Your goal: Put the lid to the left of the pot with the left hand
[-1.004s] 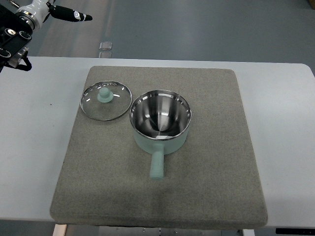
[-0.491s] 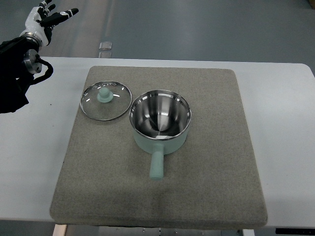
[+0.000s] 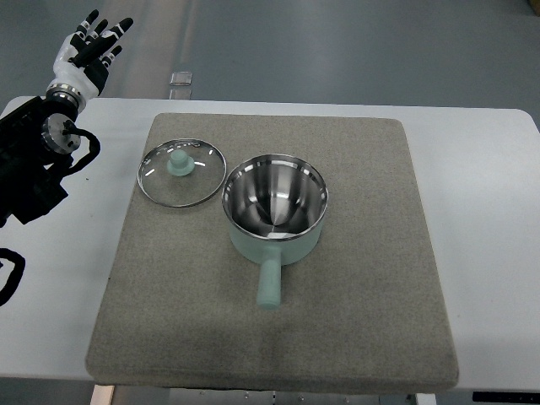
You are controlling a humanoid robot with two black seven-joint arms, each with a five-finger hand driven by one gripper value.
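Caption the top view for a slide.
Glass lid lies on the mat left of the open pot; left hand open, clear of it.

Glass lid [image 3: 181,172], mint knob up, flat on mat, just left of open mint pot [image 3: 275,208].

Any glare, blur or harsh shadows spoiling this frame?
Top view: sharp overall, lighting even; bright reflections inside the steel pot, faint glints on the glass lid; soft shadow under the pot handle; left hand is crisp, no motion blur.

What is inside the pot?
Nothing: the pot shows only its bare shiny steel bottom. Its lid lies beside it on the mat. Nothing covers the inside.
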